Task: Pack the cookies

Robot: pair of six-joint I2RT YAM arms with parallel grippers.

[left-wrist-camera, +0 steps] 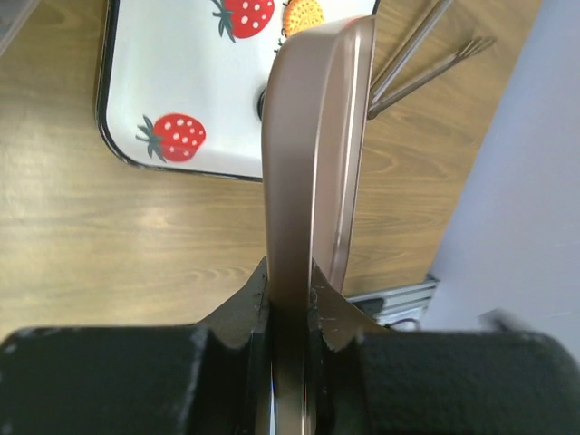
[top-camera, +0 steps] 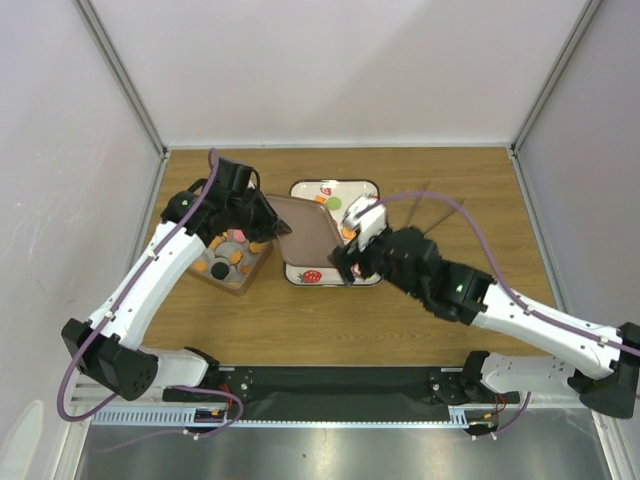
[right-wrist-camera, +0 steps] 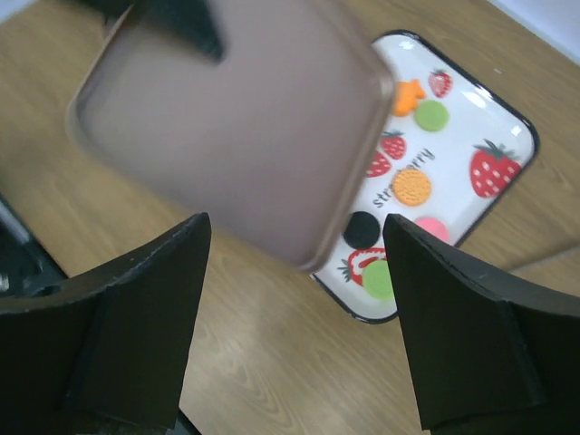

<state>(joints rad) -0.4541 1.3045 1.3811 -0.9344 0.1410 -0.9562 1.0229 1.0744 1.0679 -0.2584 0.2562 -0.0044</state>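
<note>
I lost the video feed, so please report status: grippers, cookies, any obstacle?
Left gripper shut on flat brown lid. Right gripper open, empty. Small round cookies lie on white strawberry-print tray. Lid hangs over tray.

the surface i work on is light-brown wood, its fine grain running side to side. pale, plain walls close it in on three sides: a back wall, a left wall and a right wall. slim metal posts rise at the two far corners. a black strip runs along the near edge, with a grey metal ledge below it. the light is soft and even, and the shadows are faint.
</note>
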